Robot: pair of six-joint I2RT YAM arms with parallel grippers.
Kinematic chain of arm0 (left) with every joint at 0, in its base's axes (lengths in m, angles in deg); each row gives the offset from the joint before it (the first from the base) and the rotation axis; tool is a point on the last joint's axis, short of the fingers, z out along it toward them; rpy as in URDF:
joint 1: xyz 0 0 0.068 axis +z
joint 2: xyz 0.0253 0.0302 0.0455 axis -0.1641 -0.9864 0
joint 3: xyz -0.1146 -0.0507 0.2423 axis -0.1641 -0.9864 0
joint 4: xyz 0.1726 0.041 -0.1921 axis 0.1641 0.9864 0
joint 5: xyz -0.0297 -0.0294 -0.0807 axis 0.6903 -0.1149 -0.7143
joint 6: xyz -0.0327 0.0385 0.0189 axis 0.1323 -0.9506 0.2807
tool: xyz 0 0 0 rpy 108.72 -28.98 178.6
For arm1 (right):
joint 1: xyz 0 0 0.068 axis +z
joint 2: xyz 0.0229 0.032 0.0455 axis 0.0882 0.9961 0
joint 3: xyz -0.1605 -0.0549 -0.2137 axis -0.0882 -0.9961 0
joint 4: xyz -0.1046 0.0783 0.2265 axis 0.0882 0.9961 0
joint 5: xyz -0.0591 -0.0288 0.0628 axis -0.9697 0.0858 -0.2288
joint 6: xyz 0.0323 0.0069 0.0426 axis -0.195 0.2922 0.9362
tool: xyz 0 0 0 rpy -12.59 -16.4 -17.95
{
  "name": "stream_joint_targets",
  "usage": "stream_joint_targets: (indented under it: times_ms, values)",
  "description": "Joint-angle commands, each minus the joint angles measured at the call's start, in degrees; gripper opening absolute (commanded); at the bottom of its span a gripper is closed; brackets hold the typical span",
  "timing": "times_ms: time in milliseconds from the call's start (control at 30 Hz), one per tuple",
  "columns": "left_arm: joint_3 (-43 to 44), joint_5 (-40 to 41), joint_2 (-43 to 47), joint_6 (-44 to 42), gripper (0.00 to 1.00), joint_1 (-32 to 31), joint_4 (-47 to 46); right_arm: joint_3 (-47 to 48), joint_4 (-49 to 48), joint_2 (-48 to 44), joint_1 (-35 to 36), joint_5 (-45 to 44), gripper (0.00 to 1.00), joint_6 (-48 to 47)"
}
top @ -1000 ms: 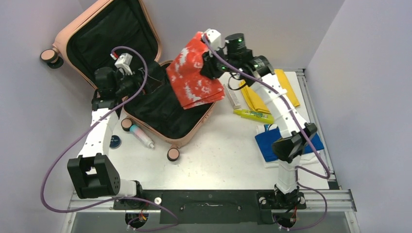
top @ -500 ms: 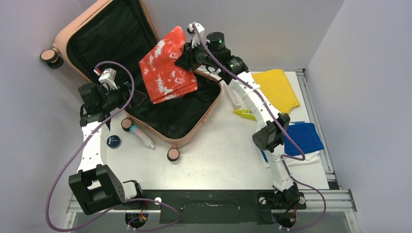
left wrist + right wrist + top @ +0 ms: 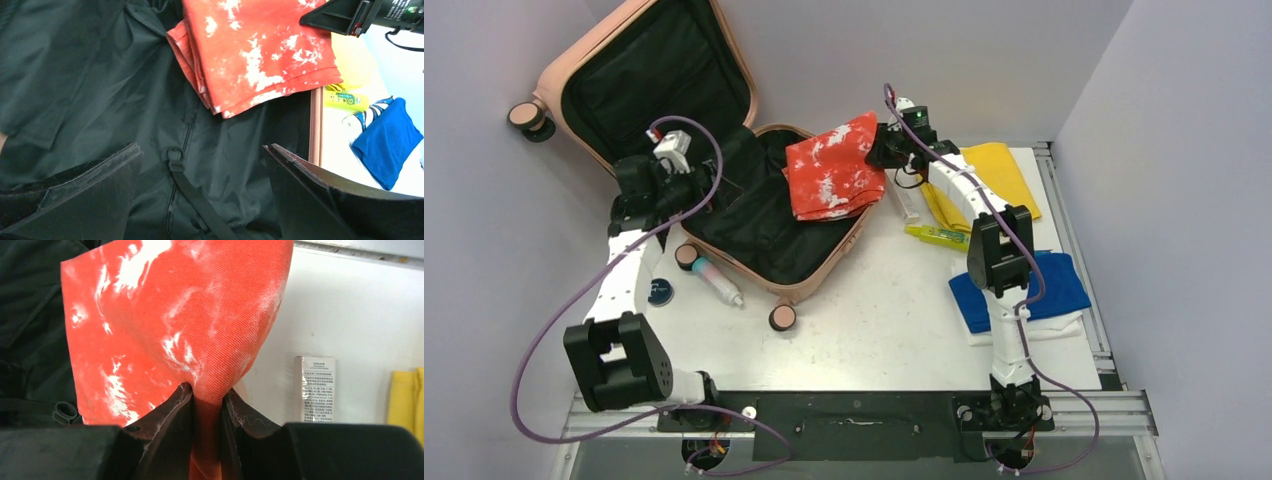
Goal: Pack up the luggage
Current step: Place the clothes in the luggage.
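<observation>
Lowered from high over the lid, the red-and-white cloth [image 3: 834, 178] now sits low across the right side of the open luggage [image 3: 809, 287], which lies in the upper left of the overhead view. The right gripper [image 3: 206, 395] stays clamped on a pinched fold of the cloth. The left gripper [image 3: 200, 150] hangs wide open over the black lining [image 3: 100, 75], holding nothing. A clean finish likely means drawing the cloth leftward, fully inside the shell, before letting go.

Cluttered white table [image 3: 874, 320]
Luggage [image 3: 819, 282] is parked left of the right gripper [image 3: 876, 155]; box [image 3: 906, 205], green tube [image 3: 939, 236], yellow cloth [image 3: 999, 170] and blue cloth [image 3: 1059, 285] are scattered to its right.
</observation>
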Motion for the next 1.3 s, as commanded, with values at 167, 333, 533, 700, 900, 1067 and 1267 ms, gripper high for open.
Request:
stream_joint_targets:
  times_ms: [167, 333, 533, 700, 900, 1067, 1267]
  values:
    - [16.97, 9.88, -20.36, 4.45, 0.96, -14.65, -3.83, 3.15, 3.35, -8.92, 1.21, -11.77, 0.43, -5.6]
    - [22.2, 11.06, -31.51, 12.63, 0.96, -17.32, -6.6, 1.98, 5.32, -8.96, -0.04, -9.46, 0.68, -6.49]
    - [17.68, 14.98, -36.21, 18.44, 0.96, -19.13, -16.88, 5.9, 9.48, -7.06, -0.67, -4.36, 0.74, -7.69]
    - [18.18, 14.7, -40.63, 21.95, 0.96, -19.72, -22.56, 8.22, 11.26, -6.07, -0.67, 1.13, 0.8, -8.15]
    - [21.6, 9.1, -46.85, 27.15, 0.96, -19.38, -32.74, 6.58, 12.19, -6.33, -0.42, 7.01, 0.86, -10.63]
    - [23.33, 9.0, -50.73, 28.59, 0.96, -18.83, -38.2, 5.89, 12.62, -5.04, -0.17, 9.69, 0.89, -12.35]
    - [22.55, 7.5, -53.87, 34.28, 0.96, -17.72, -47.8, 6.11, 13.6, -3.36, 0.64, 9.48, 0.92, -14.37]
